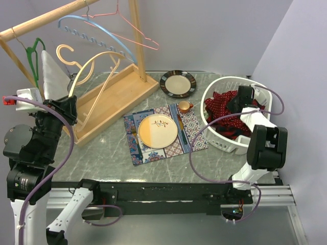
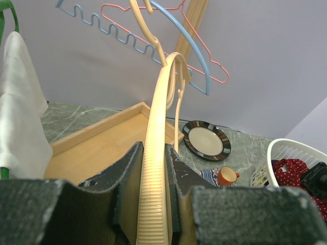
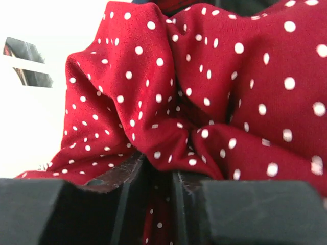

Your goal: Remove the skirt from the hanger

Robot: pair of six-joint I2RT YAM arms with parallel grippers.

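Observation:
A cream ribbed hanger (image 2: 153, 168) runs up between the fingers of my left gripper (image 2: 153, 204), which is shut on its arm. In the top view that hanger (image 1: 99, 57) is bare and tilts out from the wooden rack, with the left gripper (image 1: 70, 102) at its lower end. The skirt (image 1: 219, 104), red with white dots, lies bunched in the white basket (image 1: 230, 78) at the right. My right gripper (image 1: 240, 99) is down in the basket. Up close, a fold of the skirt (image 3: 204, 76) is pinched between the right gripper (image 3: 159, 199) fingers.
The rack's wooden tray base (image 1: 117, 97) stands at the back left, with blue (image 1: 102, 30), pink (image 1: 133, 25) and green (image 1: 33, 53) hangers on the rail and a white garment (image 1: 51, 76). A placemat with a plate (image 1: 157, 130), an orange cup (image 1: 184, 106) and a dark-rimmed plate (image 1: 178, 83) lie mid-table.

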